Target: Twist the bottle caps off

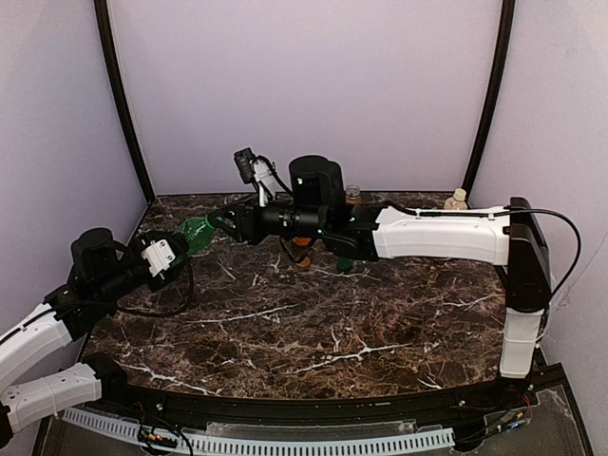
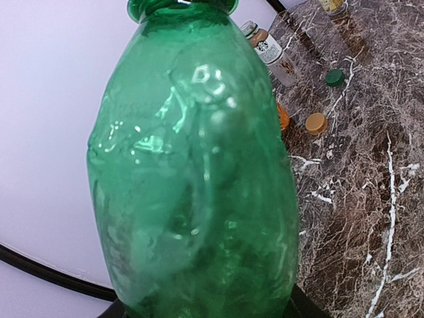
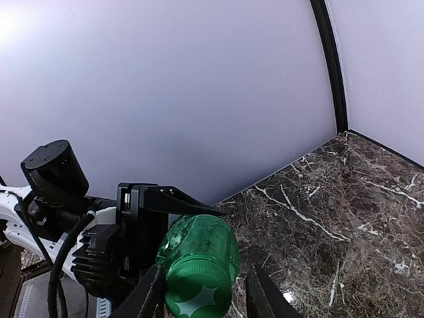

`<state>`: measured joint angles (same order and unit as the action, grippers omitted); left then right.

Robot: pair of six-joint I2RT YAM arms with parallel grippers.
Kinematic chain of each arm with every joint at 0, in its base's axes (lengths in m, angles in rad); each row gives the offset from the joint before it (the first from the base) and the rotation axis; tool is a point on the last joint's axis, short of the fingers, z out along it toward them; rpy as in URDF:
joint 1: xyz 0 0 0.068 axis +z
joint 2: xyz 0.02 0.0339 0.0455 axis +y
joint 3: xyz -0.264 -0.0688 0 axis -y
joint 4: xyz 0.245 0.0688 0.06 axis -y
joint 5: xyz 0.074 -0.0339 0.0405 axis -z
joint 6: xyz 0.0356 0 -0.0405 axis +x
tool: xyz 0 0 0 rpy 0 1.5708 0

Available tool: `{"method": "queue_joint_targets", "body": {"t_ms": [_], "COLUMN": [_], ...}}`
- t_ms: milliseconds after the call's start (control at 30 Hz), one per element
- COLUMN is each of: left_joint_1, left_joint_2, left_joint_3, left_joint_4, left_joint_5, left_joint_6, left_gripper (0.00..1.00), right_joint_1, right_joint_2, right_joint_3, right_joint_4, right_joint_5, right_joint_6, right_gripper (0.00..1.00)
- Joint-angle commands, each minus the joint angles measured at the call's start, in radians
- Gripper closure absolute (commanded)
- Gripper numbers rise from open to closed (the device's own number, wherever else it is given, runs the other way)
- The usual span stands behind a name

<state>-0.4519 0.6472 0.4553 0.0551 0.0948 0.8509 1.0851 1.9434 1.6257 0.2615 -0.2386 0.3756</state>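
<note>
Your left hand (image 1: pixel 180 245) clamps the bottle (image 1: pixel 198 232) off the worktop (image 1: pixel 380 323), bracing it so the cap (image 3: pixel 197 295) faces your right hand (image 1: pixel 226 220), whose fingers (image 3: pixel 147 295) flank it; whether they grip it I cannot tell.

The bottle (image 2: pixel 192 172) fills the left wrist view, cut off at top and bottom, and hides the left end effector (image 1: pixel 182 245) there. Beside it only a sliver of an orange thing (image 2: pixel 283 118) shows, too little to identify. From above, the right end effector (image 3: pixel 207 298) hides the bottle's far end, and the right arm covers most of a small bottle (image 1: pixel 353 195). In the right wrist view its fingers (image 3: pixel 151 295) run off the bottom edge, so their contact with the bottle is unclear.
</note>
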Motion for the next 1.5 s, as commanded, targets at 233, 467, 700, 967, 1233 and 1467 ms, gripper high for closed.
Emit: {"method": "queue_joint_targets", "body": {"t_ms": [233,467,700,967,1233,1467], "left_joint_1": [-0.004,-0.004,-0.003,-0.004,-0.004,-0.004], "left_joint_2": [-0.018,-0.017,-0.018,-0.021,-0.014,-0.017], "left_joint_3": [-0.007,-0.009,-0.009,-0.002,0.084,0.104], "left_joint_4": [0.008,0.006,0.004,-0.007,-0.394,-0.532], "left_joint_5": [0.027,0.033,0.034,0.051,0.446,0.568], "left_joint_6": [-0.004,-0.004,-0.003,-0.003,0.05,0.06], "left_gripper": [0.99,0.99,0.99,0.99,0.99,0.99], "right_joint_1": [0.005,0.001,-0.007,-0.009,0.039,0.101], "right_joint_2": [0.03,0.05,0.065,0.075,-0.024,-0.07], "right_joint_3": [0.026,0.056,0.078,0.099,-0.006,-0.059], "right_joint_4": [-0.011,-0.043,-0.056,-0.087,-0.157,-0.358], "right_joint_5": [0.006,-0.05,-0.093,-0.175,-0.415,-0.313], "right_joint_6": [-0.019,0.004,0.041,-0.008,-0.564,-1.045], "right_gripper": [0.73,0.69,0.73,1.0,1.0,1.0]}}
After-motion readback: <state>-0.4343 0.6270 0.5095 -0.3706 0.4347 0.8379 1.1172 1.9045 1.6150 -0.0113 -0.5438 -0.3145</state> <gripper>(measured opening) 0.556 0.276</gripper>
